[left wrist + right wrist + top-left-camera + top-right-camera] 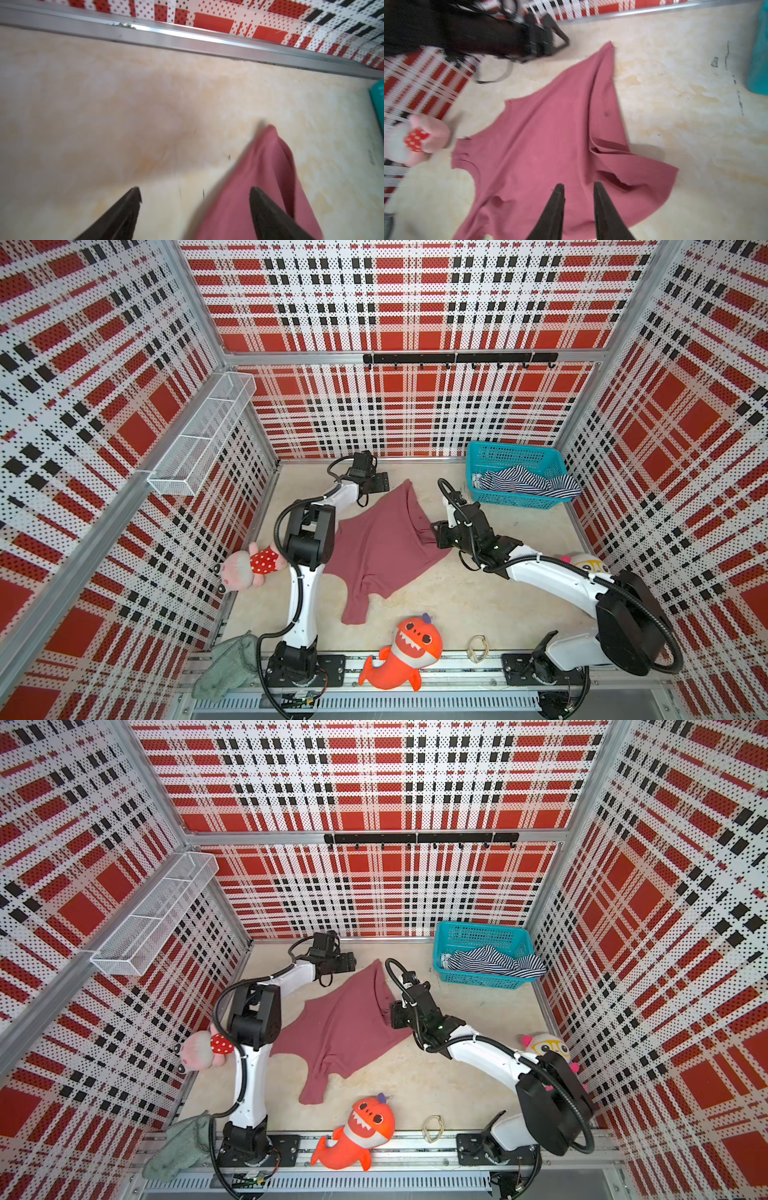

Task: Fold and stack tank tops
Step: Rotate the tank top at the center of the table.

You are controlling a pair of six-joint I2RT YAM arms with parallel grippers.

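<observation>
Far left of the teal basket [478, 456] lies one grey-green towel [226, 668], then one pink plush doll [241, 568]. Next comes the left gripper [383, 483], jaws wide, astride the far corner's edge of the maroon tank top [382, 547]. That top lies spread on the table [498, 593] left of the basket. One orange plush shark [411, 647] lies nearer the arm bases. The right gripper [436, 535], jaws narrowly parted, sits at that top's basket-side edge. Inside the basket lies one striped tank top [528, 483]. A third plush toy [590, 564] sits on the basket's near side. Two tops in all.

Maroon top [382, 543] spread on table [478, 605]; striped top [528, 483] bunched in basket [498, 456].
</observation>
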